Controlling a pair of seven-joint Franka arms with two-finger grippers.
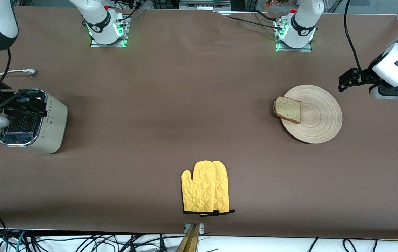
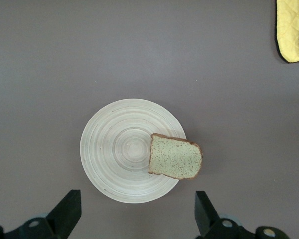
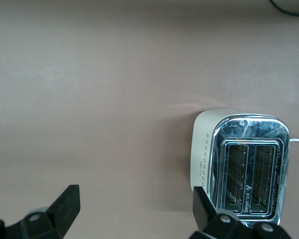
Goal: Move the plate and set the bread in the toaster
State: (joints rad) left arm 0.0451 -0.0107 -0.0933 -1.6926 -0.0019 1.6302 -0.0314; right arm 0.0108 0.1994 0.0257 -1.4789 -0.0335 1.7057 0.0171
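Note:
The round beige wooden plate [image 1: 320, 117] lies toward the left arm's end of the table. The brown bread slice [image 1: 287, 109] rests on the plate's rim, partly overhanging toward the right arm's end. Both also show in the left wrist view: the plate [image 2: 114, 149] and the bread [image 2: 175, 157]. My left gripper [image 1: 347, 82] hangs open and empty in the air beside the plate [image 2: 138, 214]. The cream toaster [image 1: 50, 129] stands at the right arm's end, with both slots empty [image 3: 239, 164]. My right gripper [image 1: 23, 101] is open and empty over the toaster [image 3: 134, 209].
A yellow oven mitt [image 1: 206, 186] lies near the table's front edge, at mid-table, and shows in a corner of the left wrist view [image 2: 291, 30]. The toaster's white cord [image 1: 13, 72] trails on the table toward the robots' bases.

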